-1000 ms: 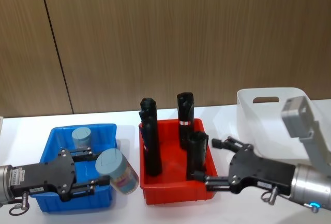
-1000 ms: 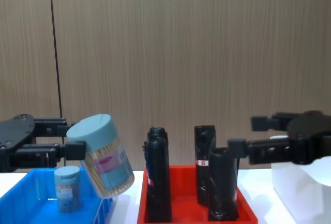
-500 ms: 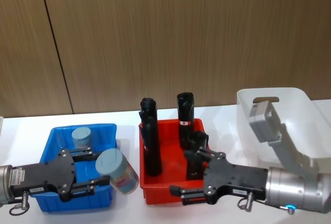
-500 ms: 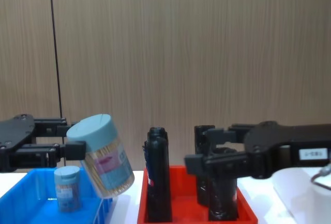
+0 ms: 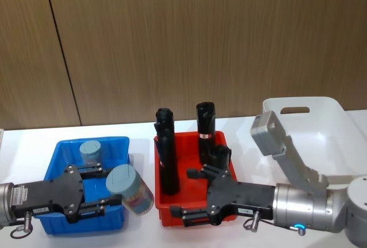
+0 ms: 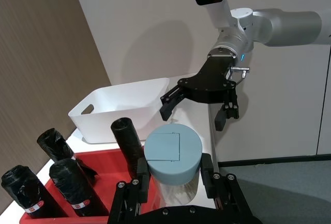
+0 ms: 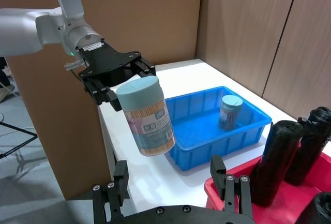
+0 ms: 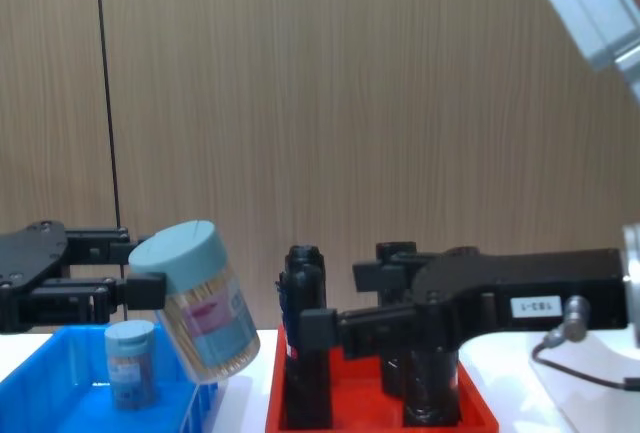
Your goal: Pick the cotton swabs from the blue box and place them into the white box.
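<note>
Table (image 5: 140, 130): carries all.
White box (image 5: 275, 116): far right.
Red tray (image 5: 166, 212): ctr, w/ black rolls (image 5: 167, 162) upright.
Blue box (image 5: 114, 143): left; 1 swab jar (image 5: 90, 152) upright at rear.
Right gripper (image 5: 186, 193): fingers spread, empty, over tray front.
Left gripper (image 5: 114, 188): fingers clenched on 2nd swab jar (image 5: 137, 197), tilted, raised above blue box's right edge.

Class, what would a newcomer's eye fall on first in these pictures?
The left gripper holds a tilted swab jar above the blue box's right edge. The open right gripper faces it from over the red tray of black rolls. A second jar stands in the blue box.
</note>
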Controlling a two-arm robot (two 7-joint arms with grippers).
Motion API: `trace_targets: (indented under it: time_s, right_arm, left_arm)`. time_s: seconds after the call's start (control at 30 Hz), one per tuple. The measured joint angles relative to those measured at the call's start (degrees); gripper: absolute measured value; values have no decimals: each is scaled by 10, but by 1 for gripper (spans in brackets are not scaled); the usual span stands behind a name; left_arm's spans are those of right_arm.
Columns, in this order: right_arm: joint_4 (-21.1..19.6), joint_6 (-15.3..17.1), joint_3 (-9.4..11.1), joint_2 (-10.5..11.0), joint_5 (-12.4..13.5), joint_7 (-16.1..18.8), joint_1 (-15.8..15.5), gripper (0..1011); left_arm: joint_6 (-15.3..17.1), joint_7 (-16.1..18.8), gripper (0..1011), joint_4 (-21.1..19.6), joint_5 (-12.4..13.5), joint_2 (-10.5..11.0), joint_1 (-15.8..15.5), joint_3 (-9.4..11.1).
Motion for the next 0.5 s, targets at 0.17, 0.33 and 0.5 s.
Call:
trace_targets:
  time_s: [0.17,0.33,0.5]
  right_arm:
    - [12,-2,-7,-9,-5,-2,8,1002]
    - [26,-5,-16,-18,-10,-2,17,1002]
    - [34,-6,-23,-25,-13,-1,23,1002]
  left_arm:
    - [0,0,604,0,0,0,0,0]
    - [0,0,604,0,0,0,0,0]
    - [0,0,604,0,0,0,0,0]
